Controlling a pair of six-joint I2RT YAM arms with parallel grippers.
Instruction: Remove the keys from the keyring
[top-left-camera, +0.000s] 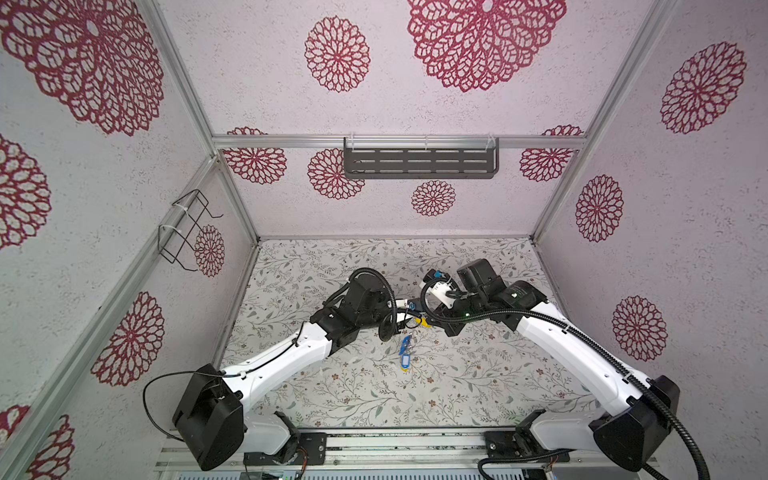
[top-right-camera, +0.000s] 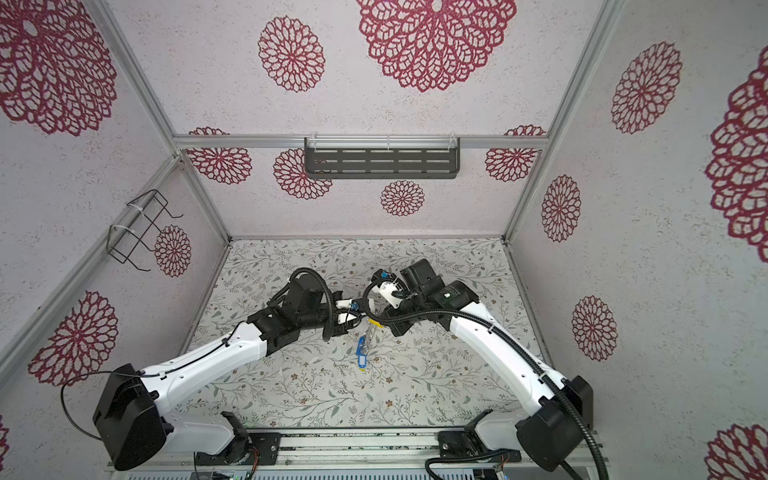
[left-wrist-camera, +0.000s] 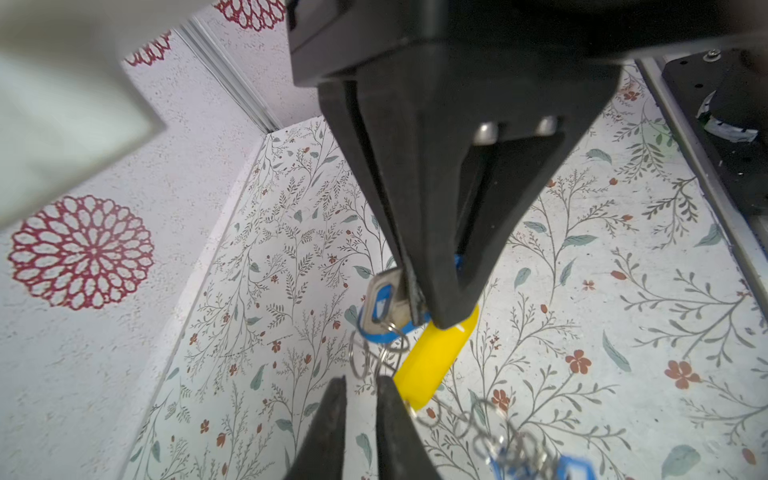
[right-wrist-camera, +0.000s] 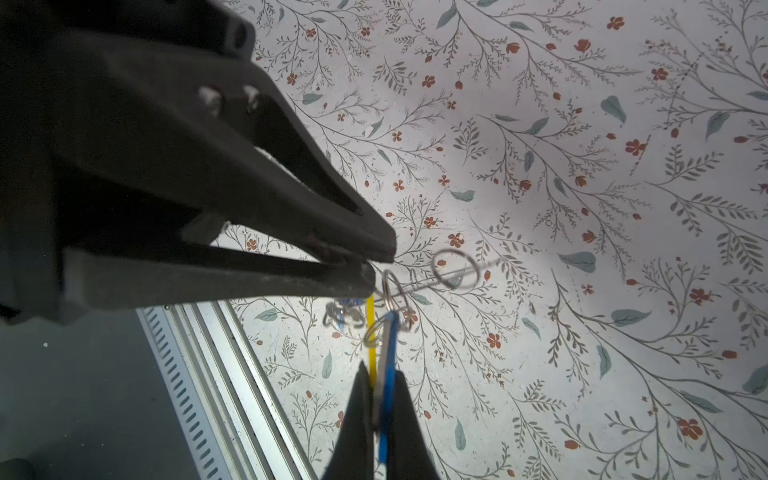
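Both grippers meet above the middle of the table. My right gripper (right-wrist-camera: 380, 372) is shut on a blue key tag (right-wrist-camera: 388, 386) with a silver key (left-wrist-camera: 384, 291) lying against it. A yellow tag (left-wrist-camera: 432, 361) hangs beside it on a chain of small silver rings (left-wrist-camera: 365, 353). Further down the chain is another blue tag (top-left-camera: 405, 357); whether it touches the table I cannot tell. My left gripper (left-wrist-camera: 362, 378) has its jaws a narrow gap apart, with the rings right at the tips; whether they are pinched is unclear. The keyring itself shows near the gripper tips.
The floral table cover (top-left-camera: 457, 374) lies under both arms. A dark slotted shelf (top-left-camera: 419, 162) hangs on the back wall and a black wire rack (top-left-camera: 187, 226) on the left wall. An aluminium rail (top-left-camera: 395, 440) runs along the front edge.
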